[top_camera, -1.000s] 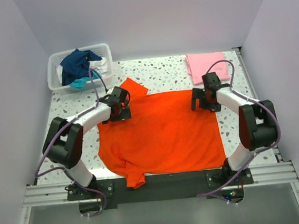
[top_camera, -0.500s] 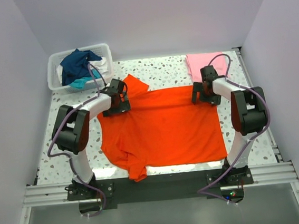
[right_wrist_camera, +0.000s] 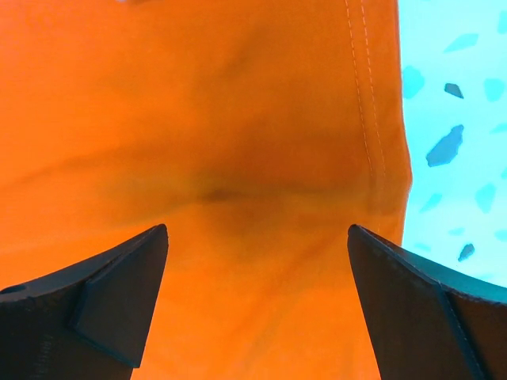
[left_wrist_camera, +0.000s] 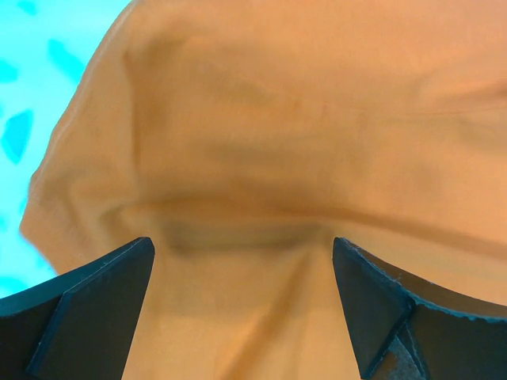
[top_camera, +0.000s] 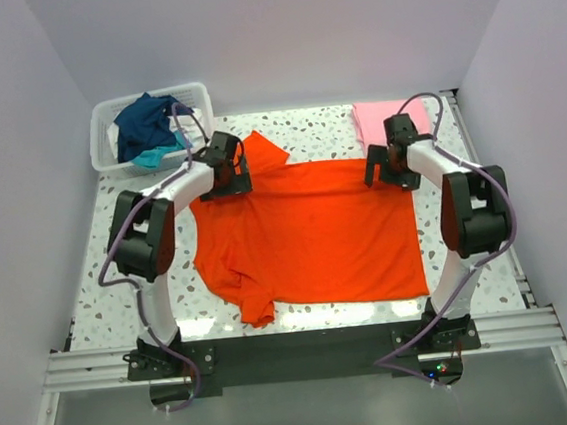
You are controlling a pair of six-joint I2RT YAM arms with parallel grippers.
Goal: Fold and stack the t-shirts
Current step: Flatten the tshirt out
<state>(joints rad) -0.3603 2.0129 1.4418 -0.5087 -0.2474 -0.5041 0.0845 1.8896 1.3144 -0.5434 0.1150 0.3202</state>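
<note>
"Orange-red t-shirt (top_camera: pixel 311 235) is lying spread out across the middle of the speckled table (top_camera: pixel 336 127). One sleeve is poking out at the far left and the other is sitting crumpled at the near left."

"How are the arms posing?"

"Both are holding an outstretched pose, elbows bowing outward, wrists meeting the shirt's far edge. Beyond them, a white basket (top_camera: pixel 103 114) is sitting at the far left corner with a navy t-shirt (top_camera: pixel 144 123) heaped inside. A folded pink t-shirt (top_camera: pixel 380 118) is lying at the far right."

"And the grippers?"

"The left gripper (top_camera: pixel 228 178) is sitting low over the far left corner, the right gripper (top_camera: pixel 385 168) over the far right. In both wrist views the fingers are standing apart, with cloth rippling between them and nothing pinched."

"What is looking risky?"

"My guess: if either pair closes on only a shallow ripple, the cloth could slip out mid-fold. Uneven lifting could skew the fold, and the crumpled sleeve could be trapped inside. The right arm, working just beside the pink t-shirt, could drag it."
</note>
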